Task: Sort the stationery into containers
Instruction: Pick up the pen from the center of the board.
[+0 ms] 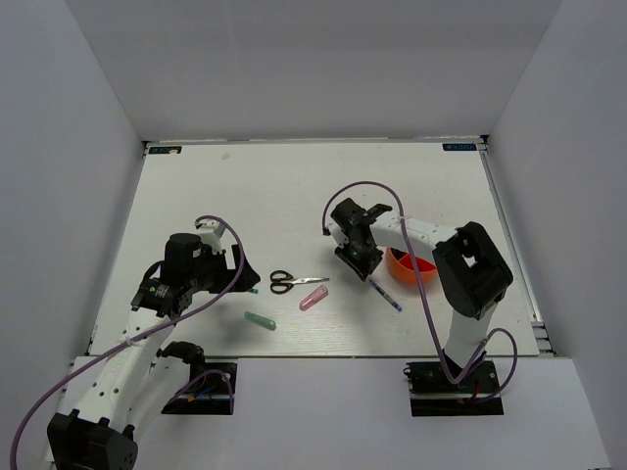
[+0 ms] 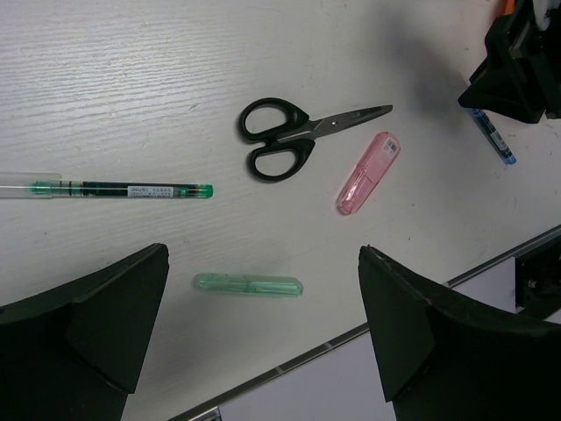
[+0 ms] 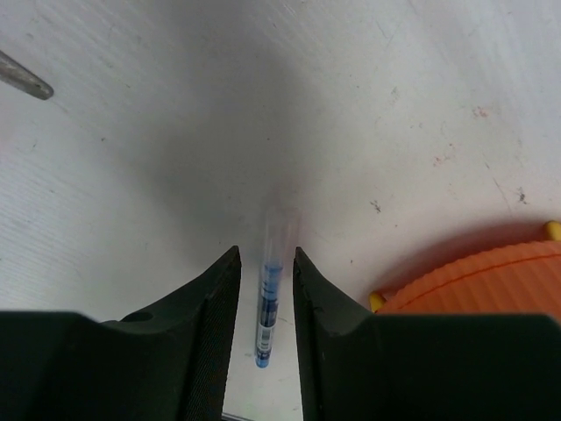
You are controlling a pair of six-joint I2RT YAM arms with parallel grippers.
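Black fingers of the left gripper (image 2: 261, 259) fill the bottom corners of the left wrist view, spread wide and holding nothing. Just beyond the gap between them a translucent green stick (image 2: 248, 284) lies flat on the white table (image 1: 294, 196), close to its near edge. A green-ink pen (image 2: 123, 189) lies farther out on the left, and the black-handled scissors (image 2: 289, 136) lie closed, blades pointing toward the right arm. A pink stick (image 2: 368, 173) lies at a slant just beside the scissor blades, not touching them. All four things are apart from one another with bare table between them.

The right gripper (image 3: 266, 254) points down at the table, its fingers narrowly apart. A blue pen (image 3: 267, 307) lies lengthwise in the gap, with a sliver of table showing on either side of it, so the pads do not press it. The orange bowl (image 3: 491, 281) sits just right of that gripper, near the pen but not touching it. Small yellow bits show at its rim; what they are cannot be told. In the top view the right forearm crosses over the bowl and hides its far part. The scissor tip shows at the far left of the right wrist view, well apart from the pen.
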